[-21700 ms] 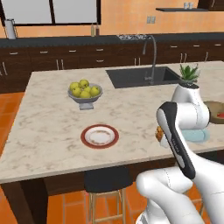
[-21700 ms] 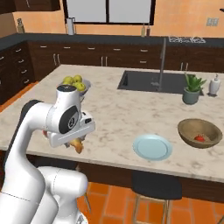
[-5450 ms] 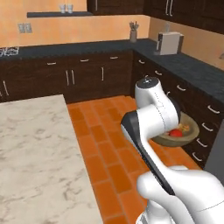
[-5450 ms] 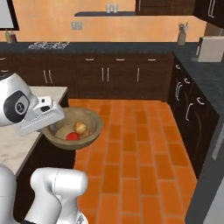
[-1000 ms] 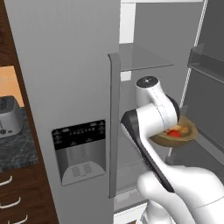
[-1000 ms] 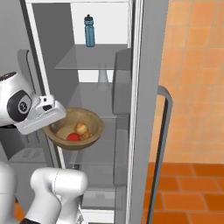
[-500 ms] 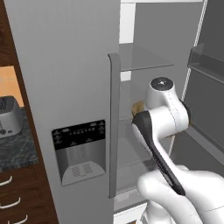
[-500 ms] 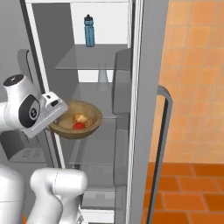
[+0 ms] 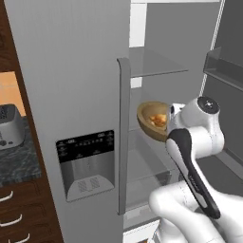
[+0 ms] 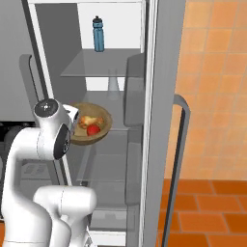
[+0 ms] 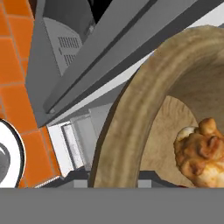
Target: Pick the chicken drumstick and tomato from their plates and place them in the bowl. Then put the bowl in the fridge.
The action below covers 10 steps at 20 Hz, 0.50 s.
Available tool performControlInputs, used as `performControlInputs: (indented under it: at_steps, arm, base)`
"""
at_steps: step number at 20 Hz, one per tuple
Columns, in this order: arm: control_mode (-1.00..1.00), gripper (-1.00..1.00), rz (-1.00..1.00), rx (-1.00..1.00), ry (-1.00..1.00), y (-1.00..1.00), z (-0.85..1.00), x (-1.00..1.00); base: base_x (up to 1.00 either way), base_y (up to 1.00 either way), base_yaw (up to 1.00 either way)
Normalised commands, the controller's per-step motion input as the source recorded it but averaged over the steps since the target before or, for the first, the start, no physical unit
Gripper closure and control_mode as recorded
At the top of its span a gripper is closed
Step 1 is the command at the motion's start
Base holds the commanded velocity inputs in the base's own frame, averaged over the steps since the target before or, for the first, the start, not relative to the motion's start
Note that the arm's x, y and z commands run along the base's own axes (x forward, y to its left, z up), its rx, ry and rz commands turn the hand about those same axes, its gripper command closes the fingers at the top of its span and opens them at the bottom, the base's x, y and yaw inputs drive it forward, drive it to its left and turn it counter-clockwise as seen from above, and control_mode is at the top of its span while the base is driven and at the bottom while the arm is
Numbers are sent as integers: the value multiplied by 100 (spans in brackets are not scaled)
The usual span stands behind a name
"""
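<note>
Wooden bowl (image 10: 91, 126) with drumstick (image 10: 89, 119) and tomato (image 10: 93, 130), seemingly inside open fridge (image 10: 159, 96).

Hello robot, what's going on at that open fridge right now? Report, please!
Gripper shut on the bowl, carrying it into the fridge. Chicken drumstick and tomato inside the bowl. Bowl above a glass shelf, not set down; blue bottle sits higher up.

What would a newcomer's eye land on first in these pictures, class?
Probably the brown bowl, held up by the white arm inside the open fridge, with the tomato and the chicken drumstick lying in it. Next, the blue bottle alone on the top shelf.
</note>
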Motion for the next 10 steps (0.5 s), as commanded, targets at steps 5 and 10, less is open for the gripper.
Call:
performControlInputs:
  at_steps: [5, 10]
  arm:
    - [-100, 100, 22, -16, -16, -10, -32, 40]
    - [-100, 100, 4, -10, -10, -18, -1, 28]
  base:
    - [0, 0, 0]
    - [0, 0, 0]
